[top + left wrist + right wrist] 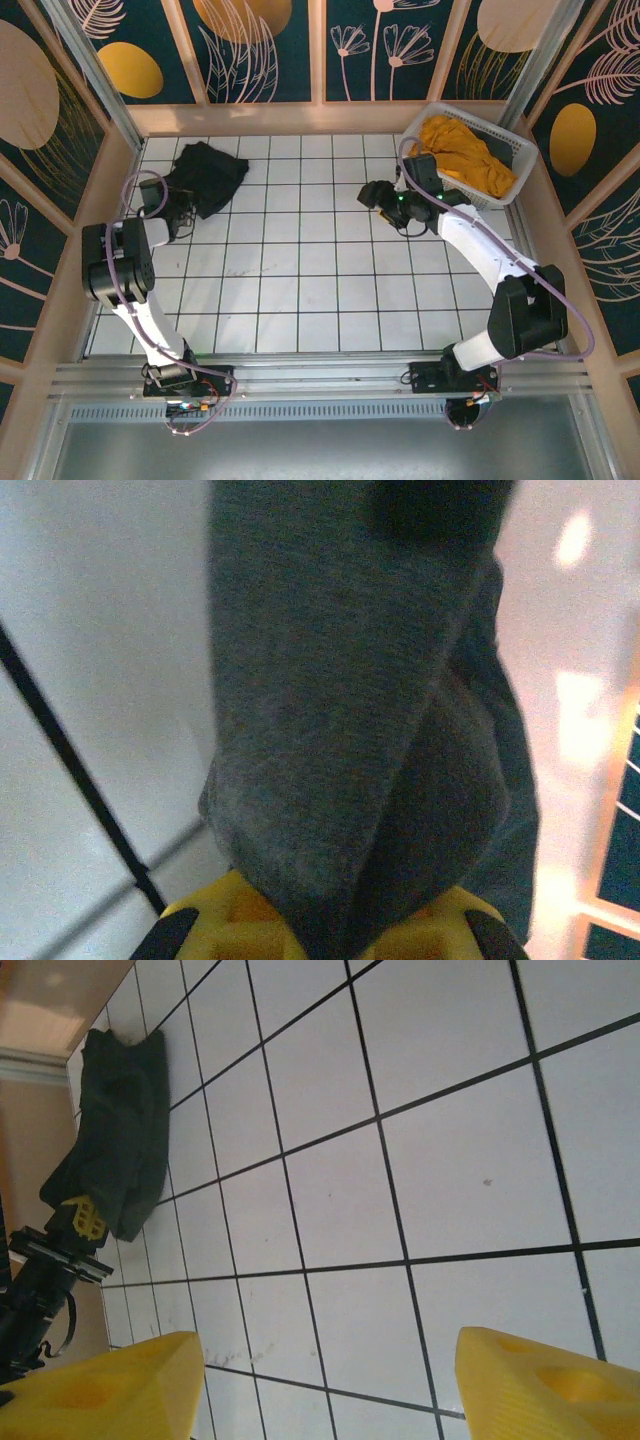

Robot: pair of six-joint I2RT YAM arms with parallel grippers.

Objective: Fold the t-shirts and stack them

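A black t-shirt (pixel 210 175) lies bunched on the white tiled floor at the back left. My left gripper (pixel 184 212) is at its near edge, shut on a fold of it. In the left wrist view the dark cloth (pixel 350 680) runs up from between the yellow fingers (pixel 215 925). A mustard-yellow t-shirt (pixel 465 155) is heaped in the white basket (pixel 523 150) at the back right. My right gripper (pixel 368 195) hovers over bare tiles left of the basket, open with nothing between its fingers (pixel 130 1390). From there the black t-shirt (pixel 120 1140) shows far off.
Wooden walls with dark flowered panels close in the floor on three sides. The metal rail with both arm bases (pixel 320 375) runs along the near edge. The white tiles (pixel 300 260) stretch between the two arms.
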